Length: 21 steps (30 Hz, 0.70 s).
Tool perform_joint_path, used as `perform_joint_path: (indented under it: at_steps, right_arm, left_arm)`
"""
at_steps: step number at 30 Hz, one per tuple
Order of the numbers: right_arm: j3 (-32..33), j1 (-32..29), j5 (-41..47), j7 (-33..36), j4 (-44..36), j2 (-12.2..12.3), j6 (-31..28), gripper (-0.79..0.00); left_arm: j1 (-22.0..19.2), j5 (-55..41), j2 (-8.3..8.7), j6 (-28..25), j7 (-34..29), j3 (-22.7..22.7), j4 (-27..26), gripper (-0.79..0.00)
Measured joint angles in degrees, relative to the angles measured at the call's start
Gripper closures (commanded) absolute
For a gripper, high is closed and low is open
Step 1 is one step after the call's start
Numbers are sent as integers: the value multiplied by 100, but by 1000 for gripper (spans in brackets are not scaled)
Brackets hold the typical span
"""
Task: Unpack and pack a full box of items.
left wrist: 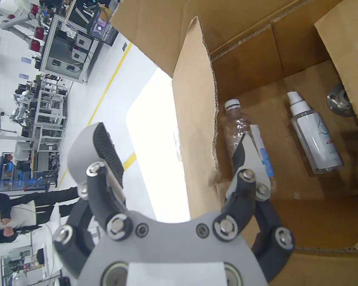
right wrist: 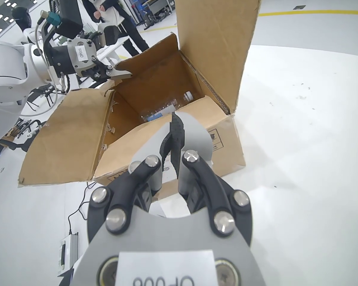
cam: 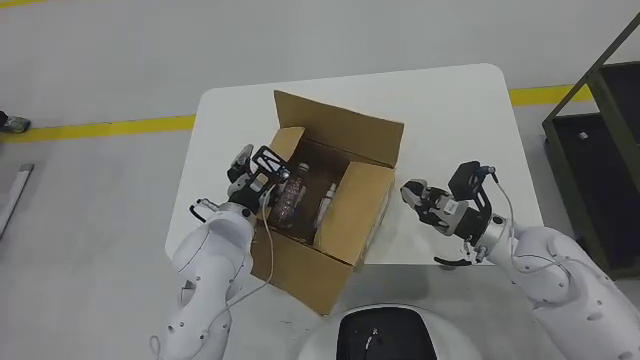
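- We see a white table with rounded corners standing on a grey floor marked with yellow lines. A dark rack stands just off one side, and workbenches with equipment fill the room beyond.
- An open cardboard box sits on the table with its flaps raised, the tallest flap on the far side.
- Inside, on the box floor, we find a clear plastic bottle with a white cap lying against one side wall. A white spray bottle lies beside it, and a small metal flange shows partly behind a flap.
- The left gripper is spread wide and straddles that side wall. One finger hangs outside the box and the other inside, over the clear bottle. We cannot tell whether that inner finger touches it.
- The right gripper has its fingers pressed together with nothing between them. It hangs above the table on the opposite side of the box, near the flap there but apart from it.
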Motion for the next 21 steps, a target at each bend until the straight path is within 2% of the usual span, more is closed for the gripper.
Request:
perform_joint_path:
  at_steps: [12,15,21]
  right_arm:
    - [85,-74,43,-11,-104,11,19,0]
    - [115,-120,55,-22,-143,15,17,0]
    - [407,-257,208,-105,-302,41,114,0]
  left_arm:
    - [28,-169,14,-300,-83,5,16,0]
    - [55,-573,-18,-96,-182,-13,8,0]
    - [-45,-1813,-127,735,-922,-13,-182,0]
